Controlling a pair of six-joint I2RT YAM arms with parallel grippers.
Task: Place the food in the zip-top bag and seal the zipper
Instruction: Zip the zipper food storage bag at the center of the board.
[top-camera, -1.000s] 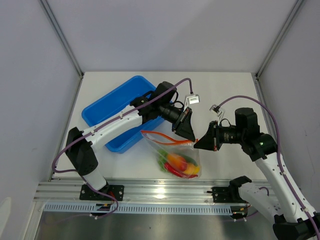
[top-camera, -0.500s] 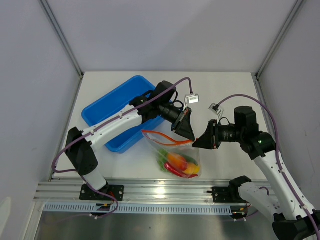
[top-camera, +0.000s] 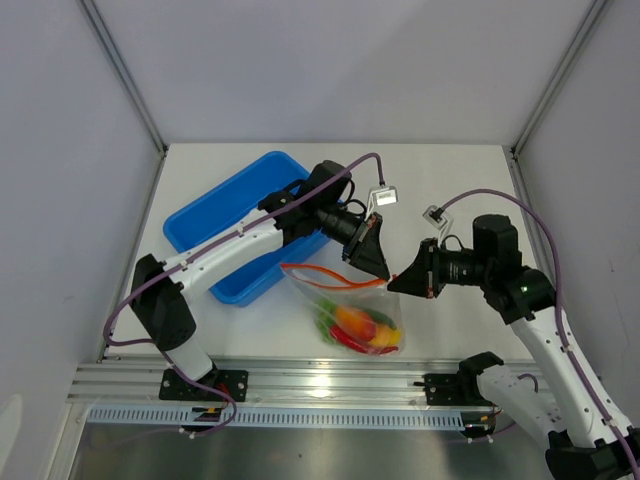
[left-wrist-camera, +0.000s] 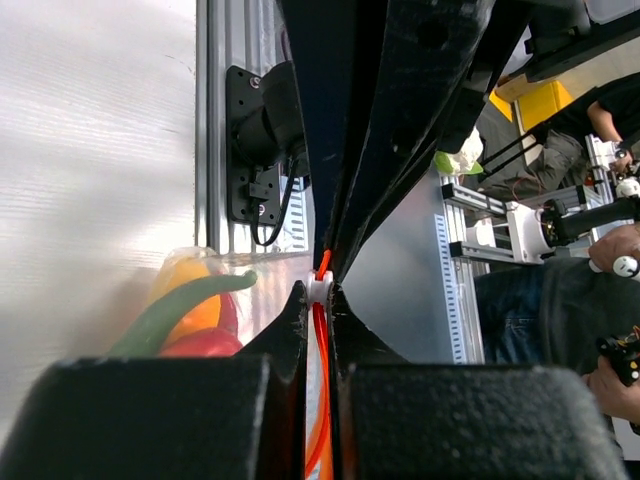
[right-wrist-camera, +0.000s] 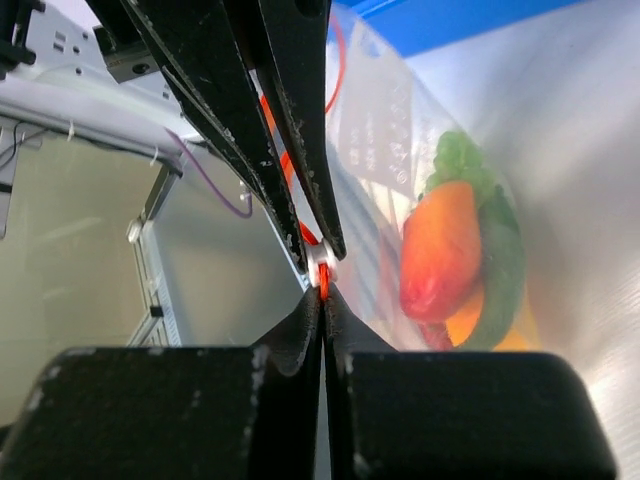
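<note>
The clear zip-top bag (top-camera: 350, 312) hangs from the grippers in front of the blue tray, with the food (top-camera: 362, 328) inside it: red, orange and green pieces. Its red-orange zipper (top-camera: 325, 272) runs along the upper edge. Both grippers meet at the zipper's right end. My left gripper (top-camera: 384, 276) is shut on the zipper (left-wrist-camera: 320, 330) with the white slider (left-wrist-camera: 320, 287) at its fingertips. My right gripper (top-camera: 394, 286) comes in from the right and pinches the zipper (right-wrist-camera: 323, 280) just beside the white slider (right-wrist-camera: 321, 261). The food (right-wrist-camera: 445, 250) shows through the plastic.
A blue tray (top-camera: 215, 215) stands at the back left, under the left arm. A metal rail (top-camera: 300, 385) runs along the table's near edge. White walls close in the table's left, back and right sides.
The left jaws have closed on the zipper's right end. The right gripper has shifted slightly and still pinches the zipper. The bag and the food stay where they were.
</note>
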